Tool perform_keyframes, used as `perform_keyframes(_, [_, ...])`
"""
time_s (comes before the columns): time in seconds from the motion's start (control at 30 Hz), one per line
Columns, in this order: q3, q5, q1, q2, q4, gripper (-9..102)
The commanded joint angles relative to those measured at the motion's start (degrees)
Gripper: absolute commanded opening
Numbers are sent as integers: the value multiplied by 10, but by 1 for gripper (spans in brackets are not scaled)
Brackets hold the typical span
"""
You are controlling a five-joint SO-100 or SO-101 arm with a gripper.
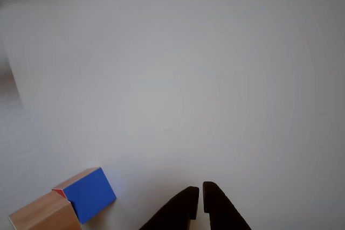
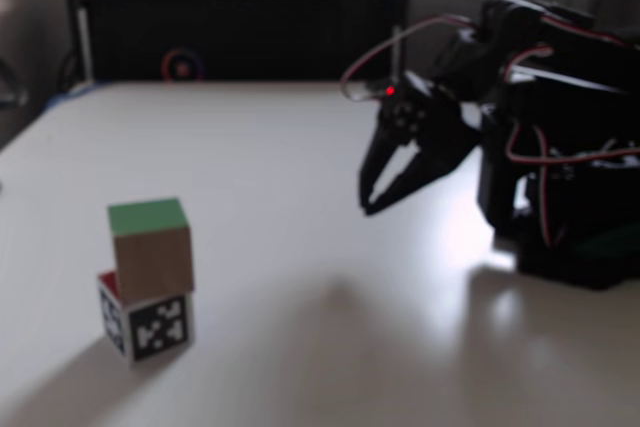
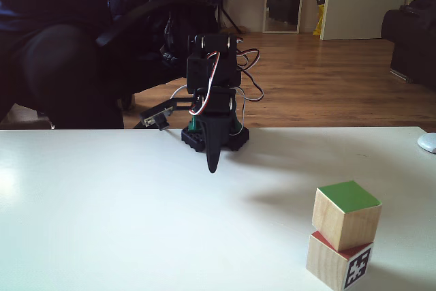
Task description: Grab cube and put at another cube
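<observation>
Foreground, stack: green-topped cube [image 3: 345,215] rests, slightly turned, on the red-faced cube [image 3: 338,267] bearing a black-and-white marker.
Table [image 3: 122,223]: white, supports the stack.
Gripper [image 2: 368,203]: well apart from the stack, above the table, fingers nearly closed, holding nothing.
Background: black arm base [image 3: 214,138].

Soft daylight, table glare, perhaps slight blur

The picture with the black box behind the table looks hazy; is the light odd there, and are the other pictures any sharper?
In that fixed view everything is soft, the green-topped cube included, with pale glare on the table by the arm. The other fixed view is sharper: the cube is crisp, though the gripper is a dark silhouette. The other view is washed-out white.
</observation>
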Motion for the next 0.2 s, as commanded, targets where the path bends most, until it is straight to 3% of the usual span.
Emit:
perform_keyframes(0.0, [-4, 1, -1, 4, 4, 0])
perform_keyframes(0.17, [-4, 5, 4, 4, 4, 0])
